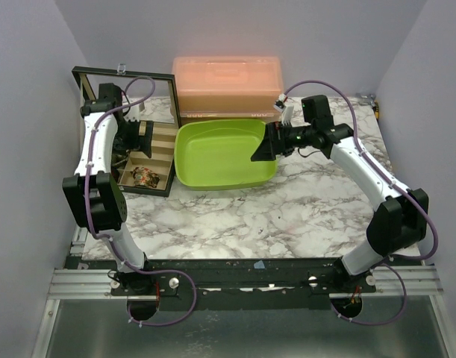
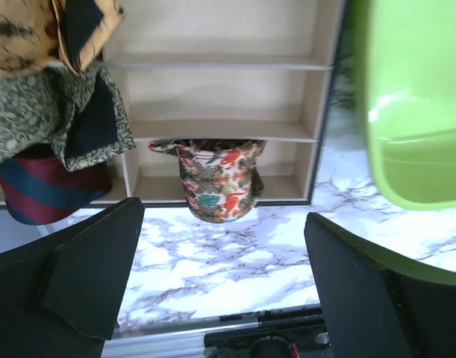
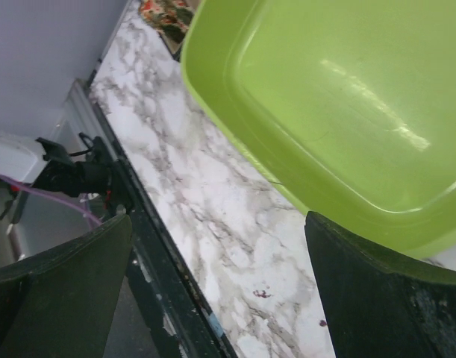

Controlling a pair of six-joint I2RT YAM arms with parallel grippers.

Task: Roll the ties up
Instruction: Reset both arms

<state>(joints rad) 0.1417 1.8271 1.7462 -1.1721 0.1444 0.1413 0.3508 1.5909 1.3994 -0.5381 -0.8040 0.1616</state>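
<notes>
A rolled floral tie point(image 2: 219, 183), orange, red, cream and green, lies in the front compartment of the divided beige box point(image 2: 235, 97) and bulges over its front wall; in the top view this tie point(image 1: 144, 177) is at the box's near end. My left gripper point(image 2: 224, 280) hovers over the box, jaws wide open with nothing between them. From above, the left gripper point(image 1: 144, 143) hangs over the box point(image 1: 165, 142). My right gripper point(image 1: 263, 151) is open and empty at the right rim of the lime-green tray point(image 1: 213, 153), and the right wrist view shows the marble between its fingers point(image 3: 377, 298).
Other rolled ties fill the box's left side: green paisley point(image 2: 60, 123), red-and-navy striped point(image 2: 52, 192), orange point(image 2: 22, 33). The box's black lid point(image 1: 123, 86) stands upright. A translucent orange bin point(image 1: 228, 82) sits behind the tray. Bare marble tabletop point(image 1: 235, 216) stretches to the front rail.
</notes>
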